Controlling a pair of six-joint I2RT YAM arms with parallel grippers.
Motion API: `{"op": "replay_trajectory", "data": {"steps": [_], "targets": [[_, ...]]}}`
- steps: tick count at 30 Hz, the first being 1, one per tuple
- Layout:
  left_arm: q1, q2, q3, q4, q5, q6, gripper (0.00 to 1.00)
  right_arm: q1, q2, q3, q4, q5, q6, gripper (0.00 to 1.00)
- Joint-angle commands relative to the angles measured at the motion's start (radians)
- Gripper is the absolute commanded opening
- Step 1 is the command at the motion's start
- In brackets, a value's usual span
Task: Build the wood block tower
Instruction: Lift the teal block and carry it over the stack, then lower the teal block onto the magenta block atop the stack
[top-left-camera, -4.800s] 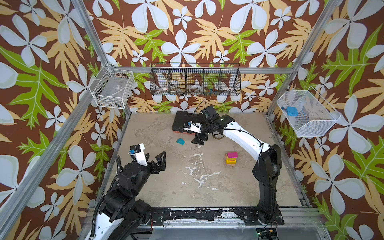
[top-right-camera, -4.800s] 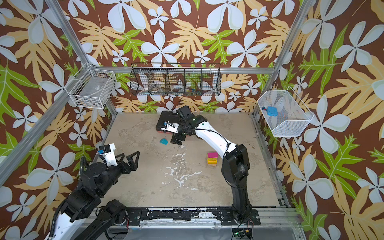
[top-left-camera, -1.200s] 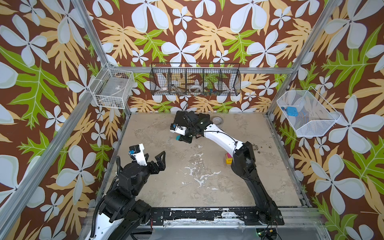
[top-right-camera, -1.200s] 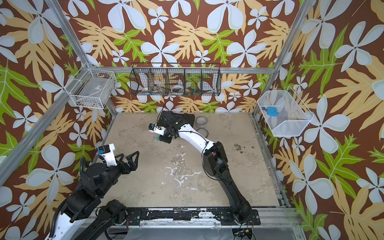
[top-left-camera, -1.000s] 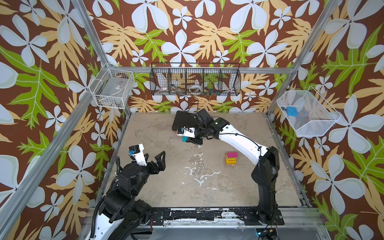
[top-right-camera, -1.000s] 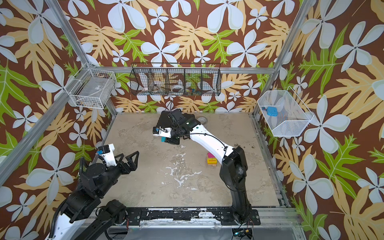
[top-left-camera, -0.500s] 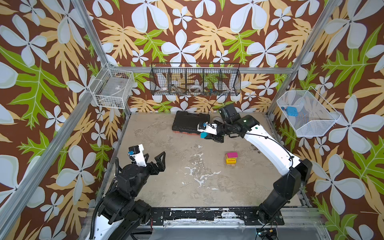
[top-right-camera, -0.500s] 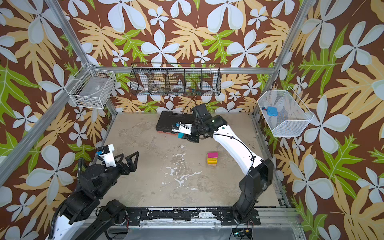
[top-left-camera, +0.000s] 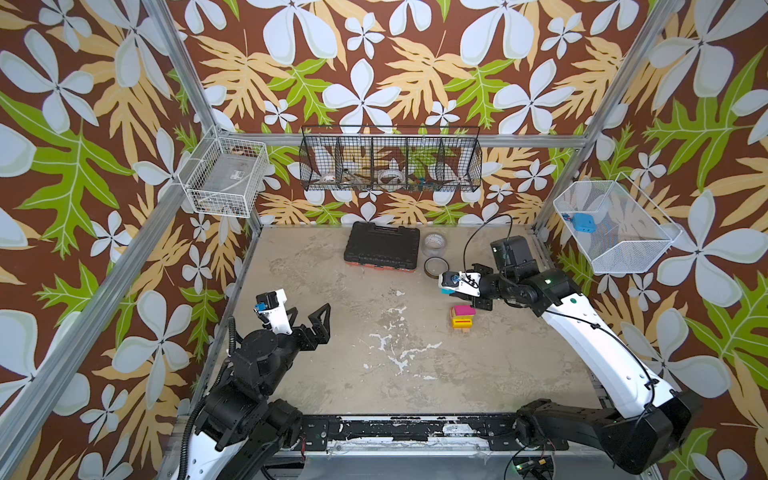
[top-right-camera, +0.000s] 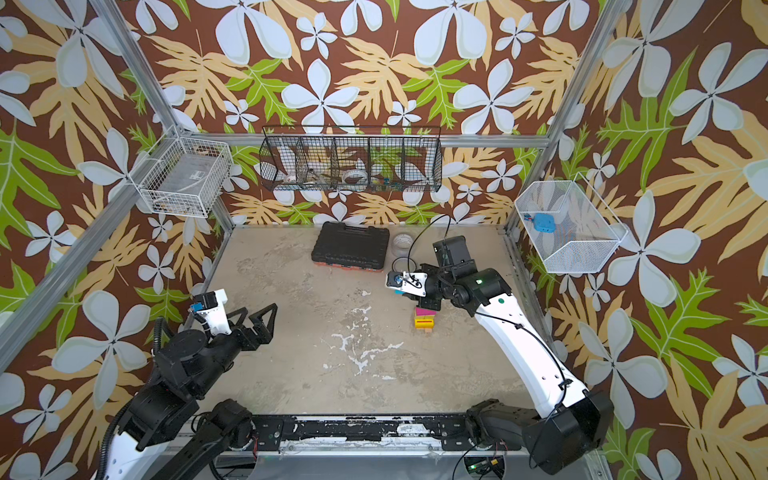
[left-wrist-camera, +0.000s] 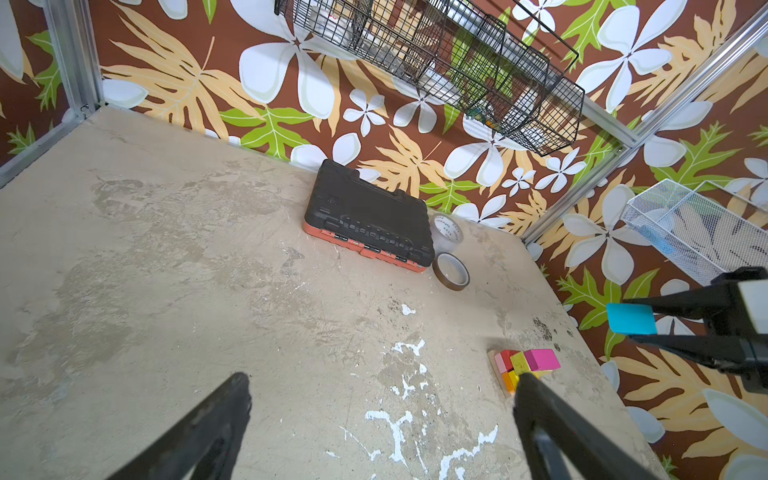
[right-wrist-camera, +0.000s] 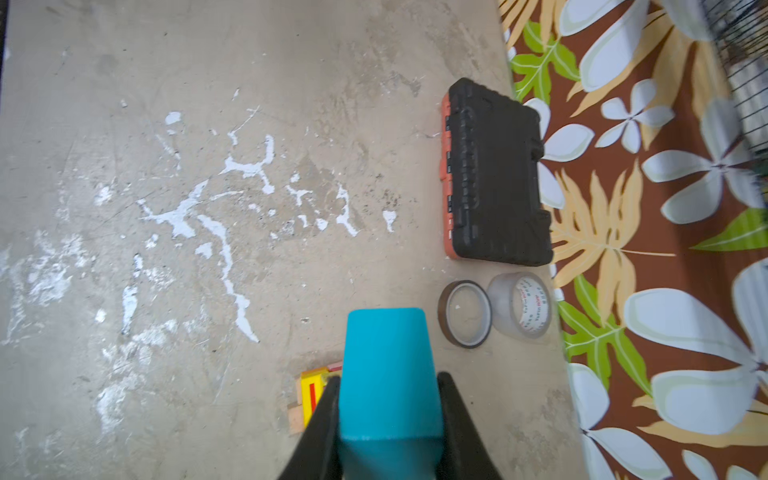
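Note:
The tower stands right of the floor's middle: a plain wood base, a yellow brick with a red stripe, a magenta block on top. The left wrist view shows its side with red, pink and yellow-green pieces. My right gripper is shut on the teal wedge. It hovers just behind and left of the tower, whose yellow edge peeks out beside a finger. My left gripper hangs open and empty at the near left.
A black tool case lies against the back wall with two tape rolls beside it, close to the right gripper. Wire baskets hang on the walls.
The right arm has swung from beside the tool case to the right, carrying the teal wedge to a spot by the tower. The left arm has stayed still.

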Motion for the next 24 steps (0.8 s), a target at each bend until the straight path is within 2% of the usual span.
{"op": "replay_trajectory", "data": {"steps": [1, 6, 13, 24], "targets": [[-0.001, -0.004, -0.002, 0.020, -0.010, 0.009, 1.00, -0.030, 0.029, -0.031, -0.020, -0.064, -0.057, 0.00], [-0.001, -0.007, -0.002, 0.018, -0.012, 0.007, 1.00, -0.034, 0.124, -0.104, -0.006, 0.050, -0.065, 0.00], [-0.001, -0.001, -0.002, 0.021, -0.006, 0.009, 1.00, -0.100, 0.164, -0.092, -0.012, 0.001, -0.088, 0.00], [-0.001, -0.013, -0.002, 0.024, 0.001, 0.013, 1.00, -0.128, 0.155, -0.156, 0.019, 0.044, -0.082, 0.00]]}}
